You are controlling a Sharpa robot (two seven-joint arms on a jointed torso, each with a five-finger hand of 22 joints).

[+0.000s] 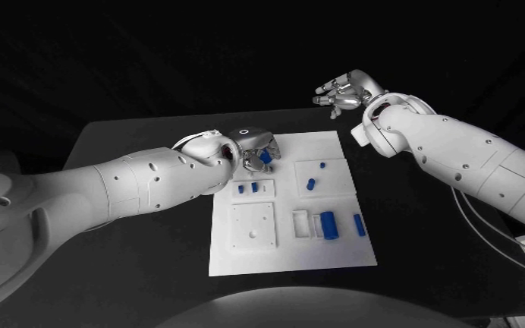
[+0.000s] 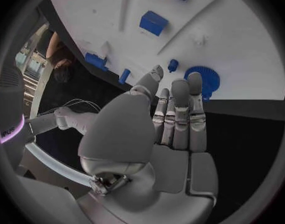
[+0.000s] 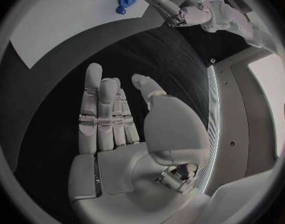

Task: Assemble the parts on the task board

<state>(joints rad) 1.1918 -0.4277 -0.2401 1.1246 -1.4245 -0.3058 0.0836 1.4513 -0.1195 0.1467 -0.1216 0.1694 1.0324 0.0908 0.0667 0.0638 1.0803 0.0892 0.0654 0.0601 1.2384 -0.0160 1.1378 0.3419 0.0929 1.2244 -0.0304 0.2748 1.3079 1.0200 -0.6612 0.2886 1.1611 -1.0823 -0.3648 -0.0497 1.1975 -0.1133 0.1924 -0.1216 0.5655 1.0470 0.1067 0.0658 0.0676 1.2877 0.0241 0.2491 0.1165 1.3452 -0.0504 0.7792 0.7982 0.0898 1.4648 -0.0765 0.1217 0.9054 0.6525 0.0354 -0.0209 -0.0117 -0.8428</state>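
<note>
Two thick white arms with smooth, rounded shells, dotted with small dark screw holes, reach in from either side. Each ends in a silver metallic hand, the left hand (image 1: 254,151) and the right hand (image 1: 346,90), with segmented fingers, flat grey palm plates and a bulging rounded thumb base. Thin pale cables hang beside the right arm (image 1: 465,153), and a small ring mark sits on the left arm (image 1: 143,180) at its wrist.

The head view looks down from above onto the table (image 1: 131,134) and the whole white board (image 1: 287,214). Each wrist view sits close behind its own hand, facing along the fingers toward the board's far edge; both share the blue gear (image 2: 204,79) there with the head view
</note>
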